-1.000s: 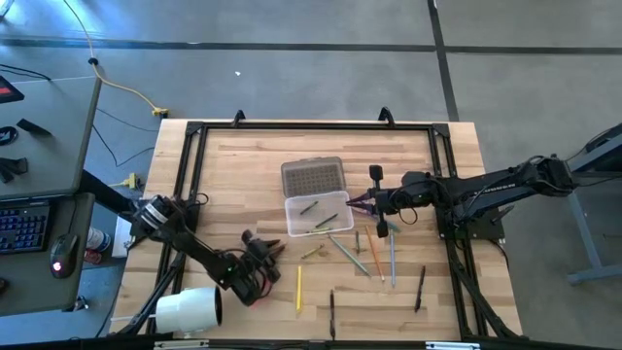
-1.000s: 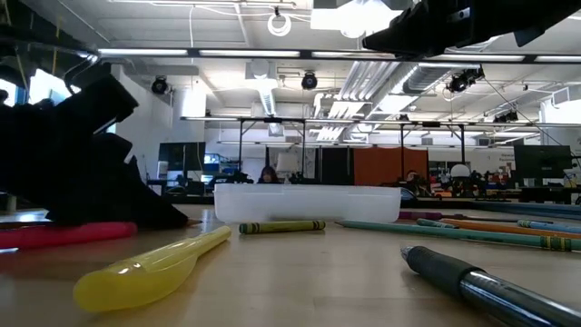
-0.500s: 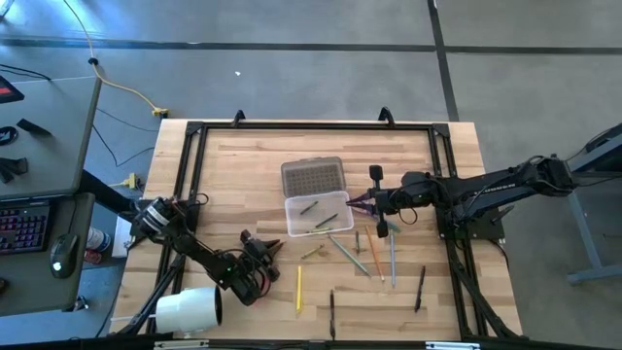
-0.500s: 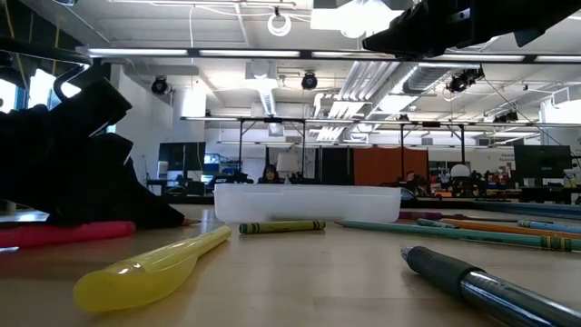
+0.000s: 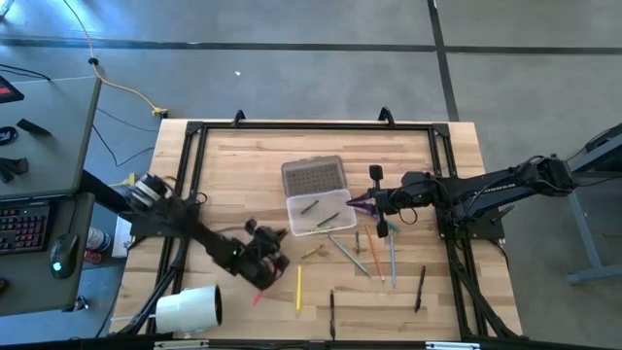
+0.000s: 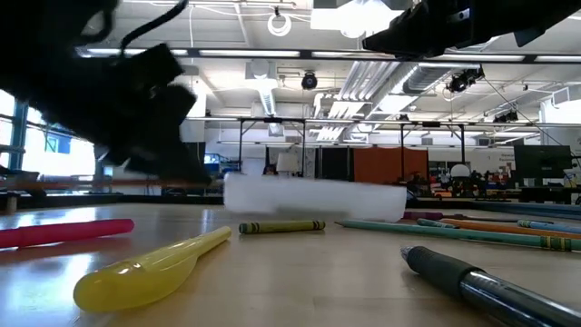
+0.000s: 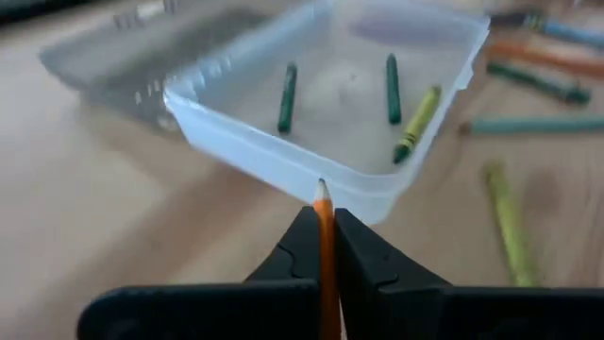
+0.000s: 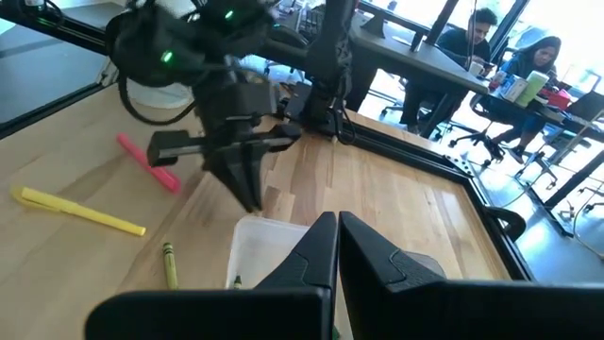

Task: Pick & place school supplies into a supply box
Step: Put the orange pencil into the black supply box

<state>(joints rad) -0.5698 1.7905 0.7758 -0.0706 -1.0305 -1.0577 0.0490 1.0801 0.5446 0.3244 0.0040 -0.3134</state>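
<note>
The left pincer (image 7: 323, 247) is clamped on an orange pencil (image 7: 324, 255), which runs up between the fingers with its sharpened tip poking out just short of the supply box (image 7: 377, 179). A pencil like this is light, thin and stiff, so a narrow pinch across the shaft should keep it; the smooth round barrel could pivot or slide if squeezed near one end, so a hold near the middle looks safer. The tip is the fragile part and is best kept off the box wall. Inside the box lie two dark green sticks and a yellow-green crayon (image 7: 417, 123). On the desk (image 5: 233, 165), on the near side of the box, rest a yellow pen (image 6: 150, 270) and a pink marker (image 6: 64, 232). To the right of the box, the right pincer (image 5: 356, 203) waits just beside its right edge, fingers pressed together and holding nothing.
</note>
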